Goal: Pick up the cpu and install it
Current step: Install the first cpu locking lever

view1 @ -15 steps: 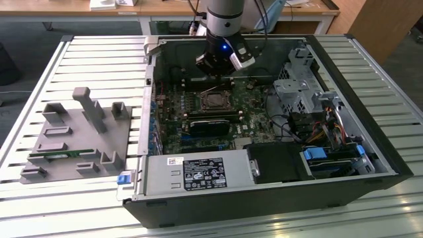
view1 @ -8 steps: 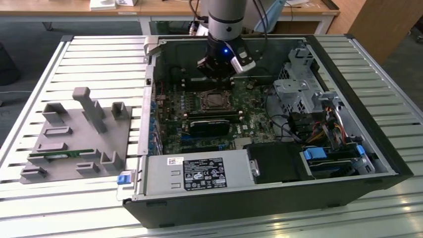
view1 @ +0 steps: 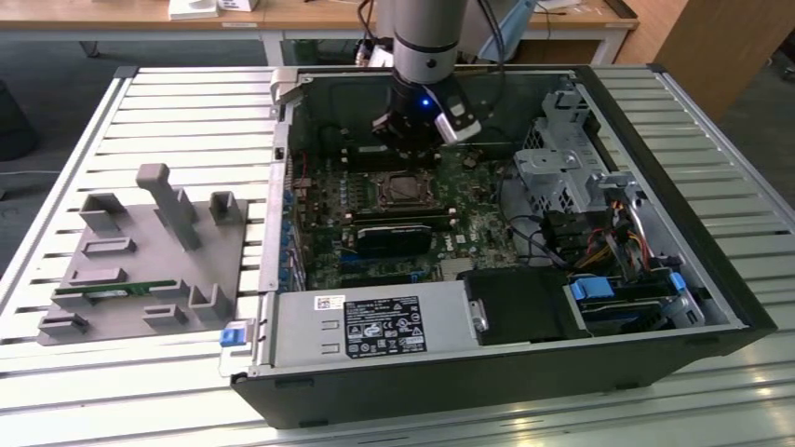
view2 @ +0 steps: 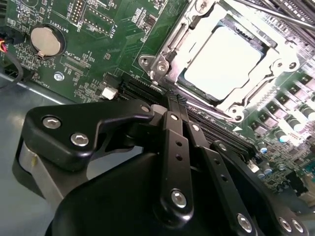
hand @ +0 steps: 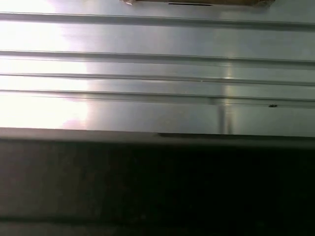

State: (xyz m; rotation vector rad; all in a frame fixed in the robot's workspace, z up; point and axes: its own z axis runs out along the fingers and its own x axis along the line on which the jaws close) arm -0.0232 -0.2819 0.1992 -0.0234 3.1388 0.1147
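Sitting in the motherboard socket (view2: 224, 59), the cpu (view2: 222, 61) looks light, stiff, slick and fragile, best taken by its edges; the hand (view2: 174, 101) nearby has fingers together, empty.

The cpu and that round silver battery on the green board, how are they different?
The cpu is square, while the coin battery is round. The cpu is much bigger than the battery. The cpu sits inside a shiny metal socket frame, while the battery sits in a small black holder straight on the board. Both are flat, silvery and lie on the green motherboard, beyond the black claw.
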